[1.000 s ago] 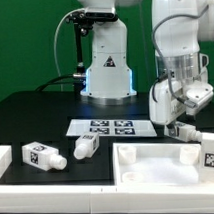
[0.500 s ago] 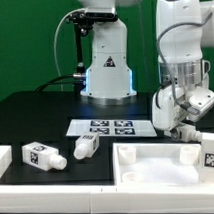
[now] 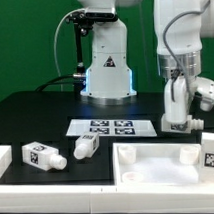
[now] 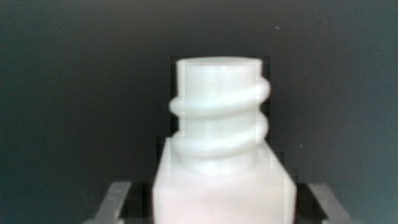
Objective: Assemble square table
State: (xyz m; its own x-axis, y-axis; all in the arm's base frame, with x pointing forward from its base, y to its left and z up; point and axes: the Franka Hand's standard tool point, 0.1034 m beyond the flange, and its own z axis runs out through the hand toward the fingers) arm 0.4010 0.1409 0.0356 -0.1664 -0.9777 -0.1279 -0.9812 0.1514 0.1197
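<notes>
We see the pincer (image 3: pixel 180 122) clamped on a leg (image 4: pixel 217 150), threaded peg exposed, held above the table near the top's (image 3: pixel 157 165) far rim.

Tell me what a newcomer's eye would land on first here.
First, the wrist view, filled by a white leg with a screw-threaded end, clamped in the gripper. Then, in the exterior view, the square table top at lower right and two loose legs at lower left.
</notes>
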